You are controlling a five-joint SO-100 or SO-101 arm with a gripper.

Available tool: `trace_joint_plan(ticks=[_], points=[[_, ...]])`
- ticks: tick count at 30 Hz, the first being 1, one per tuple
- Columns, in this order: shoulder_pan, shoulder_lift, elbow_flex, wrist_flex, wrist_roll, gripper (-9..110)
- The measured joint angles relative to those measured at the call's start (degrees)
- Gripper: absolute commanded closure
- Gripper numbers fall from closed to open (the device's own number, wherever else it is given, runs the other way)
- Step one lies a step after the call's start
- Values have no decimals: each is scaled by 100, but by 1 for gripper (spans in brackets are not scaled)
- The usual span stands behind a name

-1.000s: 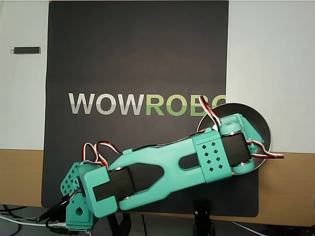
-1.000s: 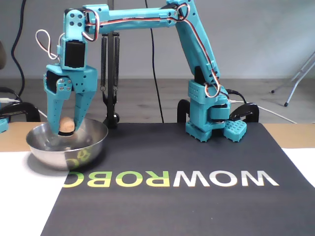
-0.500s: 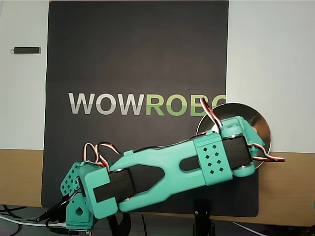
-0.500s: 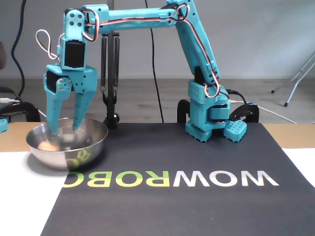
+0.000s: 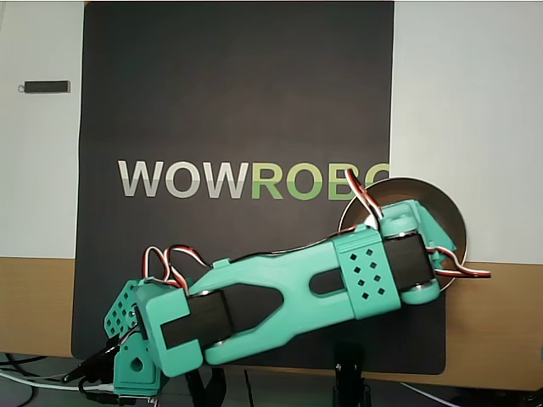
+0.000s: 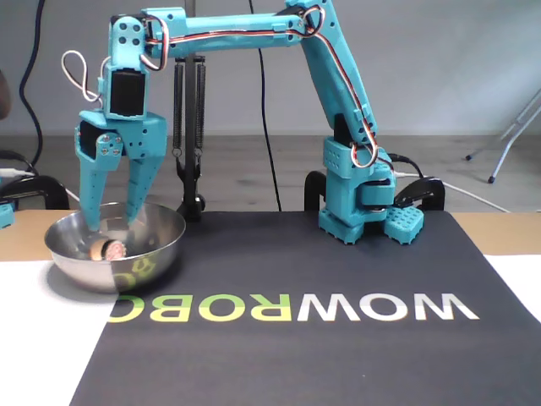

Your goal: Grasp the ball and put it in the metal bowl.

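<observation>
In the fixed view the small tan ball (image 6: 110,249) lies loose on the bottom of the metal bowl (image 6: 161,241) at the left. Right above it my gripper (image 6: 113,222) hangs open, its teal fingertips just inside the rim and nothing between them. From overhead the arm's wrist covers most of the metal bowl (image 5: 445,212), and both the ball and the fingertips are hidden there.
The bowl stands at the edge of a black mat (image 6: 338,347) printed WOWROBO. My teal arm base (image 6: 359,199) is at the back of the mat. A black stand (image 6: 190,144) rises behind the bowl. A small dark stick (image 5: 47,86) lies on the white surface.
A second ago the ball was held between the fingers above the bowl. The gripper opened, the ball dropped and rolled to the bowl's bottom. The arm barely moved.
</observation>
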Motion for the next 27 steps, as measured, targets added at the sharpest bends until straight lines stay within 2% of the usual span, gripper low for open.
trace_joint_plan(ticks=[2,3,13,18,27], points=[[0,0,0,0,0,100],[0,0,0,0,0,103],[-18,0,0,26,0,102],[-246,44,-9,404,18,102],[-1222,1020,-9,1195,861,102]])
